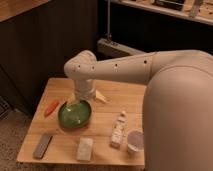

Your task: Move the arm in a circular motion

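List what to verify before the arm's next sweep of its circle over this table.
1. Height over the bowl: the pincer hangs at the far rim of the green bowl; they do not touch: ok.
2. Pincer carrying nothing: ok.
3. Arm reaches in from the right above the table, with nothing lying on it: ok.
4. Orange item lies left of the bowl, apart from the pincer: ok.
5. Small bottle and cup sit right of the bowl, nearer the front edge, apart from the pincer: ok.
6. Grey bar and pale block lie along the front edge, away from the pincer: ok.
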`<state>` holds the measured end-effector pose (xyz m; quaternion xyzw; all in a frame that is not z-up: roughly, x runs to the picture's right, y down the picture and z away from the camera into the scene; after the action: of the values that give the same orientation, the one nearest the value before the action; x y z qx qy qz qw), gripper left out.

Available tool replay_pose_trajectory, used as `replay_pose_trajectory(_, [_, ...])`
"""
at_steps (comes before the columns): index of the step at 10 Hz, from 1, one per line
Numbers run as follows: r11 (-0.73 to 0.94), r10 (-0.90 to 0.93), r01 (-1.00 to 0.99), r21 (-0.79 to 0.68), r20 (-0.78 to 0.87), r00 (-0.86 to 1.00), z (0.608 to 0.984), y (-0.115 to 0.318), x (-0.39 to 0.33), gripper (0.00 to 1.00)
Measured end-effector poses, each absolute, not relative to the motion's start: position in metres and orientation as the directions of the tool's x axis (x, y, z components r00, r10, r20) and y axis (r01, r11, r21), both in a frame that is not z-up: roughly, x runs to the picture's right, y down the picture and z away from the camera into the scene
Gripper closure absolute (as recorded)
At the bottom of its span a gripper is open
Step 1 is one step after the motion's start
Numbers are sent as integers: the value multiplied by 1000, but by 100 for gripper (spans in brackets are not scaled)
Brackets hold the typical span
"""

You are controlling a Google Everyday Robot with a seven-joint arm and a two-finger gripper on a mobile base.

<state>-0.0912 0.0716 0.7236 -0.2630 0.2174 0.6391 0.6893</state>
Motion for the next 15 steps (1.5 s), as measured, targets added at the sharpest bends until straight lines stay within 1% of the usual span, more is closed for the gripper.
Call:
replay_pose_trajectory(2, [41, 770, -995, -87, -632, 87, 738, 55, -71, 0])
replay_pose_trajectory(6, [26, 779, -995, -93, -622, 79, 744, 46, -51, 0])
replay_pose_trajectory(9, [18, 786, -996, -93, -615, 71, 763, 23, -22, 0])
replay_pose_trajectory(11, [13, 787, -995, -98, -613, 71, 765, 20, -17, 0])
replay_pose_trajectory(15, [-6, 793, -995, -99, -607, 56, 783, 0, 16, 0])
